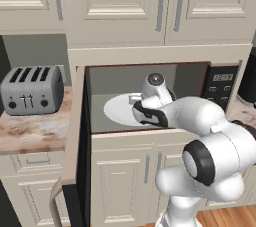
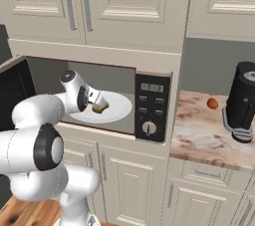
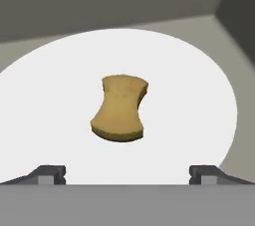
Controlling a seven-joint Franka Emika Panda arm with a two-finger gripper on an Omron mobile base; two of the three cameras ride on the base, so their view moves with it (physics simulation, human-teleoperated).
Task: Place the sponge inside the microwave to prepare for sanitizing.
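The arm is shown reaching into the open microwave (image 2: 149,108), whose door (image 1: 75,146) hangs wide to the left. In the hand view the sponge (image 3: 119,108) is seen lying flat near the middle of the white plate (image 3: 199,95), free of the gripper (image 3: 127,172), whose tips are spread wide apart with nothing between them. The sponge lies straight ahead of the gripper and between the lines of its two tips, its long axis running roughly away from the camera with a slight tilt. The placement is judged complete; the coming move is judged a straight withdrawal through the opening, with the sponge left undisturbed.
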